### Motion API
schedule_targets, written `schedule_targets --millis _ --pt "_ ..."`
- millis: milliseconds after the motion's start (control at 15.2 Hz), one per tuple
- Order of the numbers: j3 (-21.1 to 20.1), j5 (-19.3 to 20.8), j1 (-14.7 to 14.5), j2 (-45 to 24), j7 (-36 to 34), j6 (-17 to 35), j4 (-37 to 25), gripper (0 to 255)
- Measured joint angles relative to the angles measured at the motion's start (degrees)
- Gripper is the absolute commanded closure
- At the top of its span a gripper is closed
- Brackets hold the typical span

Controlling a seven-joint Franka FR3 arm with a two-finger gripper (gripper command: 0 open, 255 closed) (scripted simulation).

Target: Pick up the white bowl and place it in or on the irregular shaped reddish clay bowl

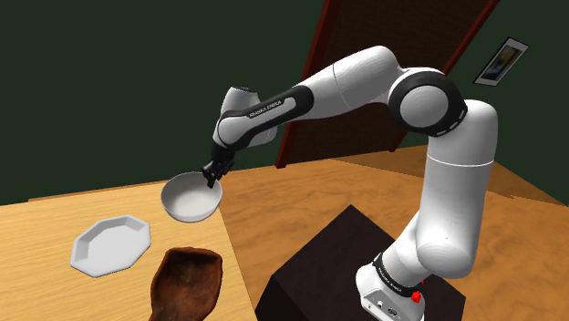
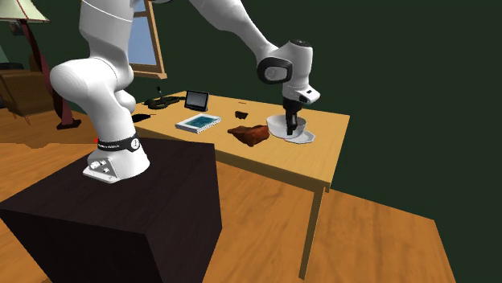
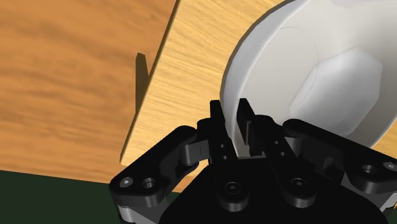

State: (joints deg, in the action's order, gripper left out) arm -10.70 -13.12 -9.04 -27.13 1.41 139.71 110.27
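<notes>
Dark green walls, a wooden floor [image 1: 301, 196] and a pale wooden table [image 1: 36, 228] along the shoulder view's left. Above that table, the black gripper [image 1: 214, 173] at the end of the white arm [image 1: 365, 82], jaws clamped on the rim of the white bowl [image 1: 190, 197]. From the wrist, fingers [image 3: 219, 127] pinching the bowl's wall, one outside and one inside the hollow. Hanging from the jaws, tilted, with the hollow turned up toward the shoulder camera and the body spreading away beyond the fingertips. Below the jaws and nearer the shoulder camera, the reddish-brown clay bowl [image 1: 187, 281], uneven in outline, resting on the table near its edge, apart from the held bowl. Below the jaws too, but off to the shoulder view's left, a white eight-sided plate [image 1: 111, 244], flat on the wood beside the clay bowl. From the second exterior view, that plate just beneath the jaws and the clay bowl a little to their left in that view. Farther from the jaws along the same table, a notebook [image 2: 199, 122] and a small tablet [image 2: 197, 100]. Well away from the jaws, the dark box stand [image 1: 337, 264] under the arm's base.
</notes>
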Motion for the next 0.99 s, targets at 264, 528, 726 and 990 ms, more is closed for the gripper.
schedule_targets --millis 264,528,726,990 --pt "0.0 0.1 0.0 1.9 -0.6 -2.4 -0.6 255" --pt "0.0 0.2 0.2 3.9 -1.0 -4.8 -1.0 255" --pt "-0.1 0.2 0.1 5.5 -1.6 -5.9 -0.6 255" --pt "-1.6 -0.7 -2.0 10.5 -4.3 -3.5 6.1 255"
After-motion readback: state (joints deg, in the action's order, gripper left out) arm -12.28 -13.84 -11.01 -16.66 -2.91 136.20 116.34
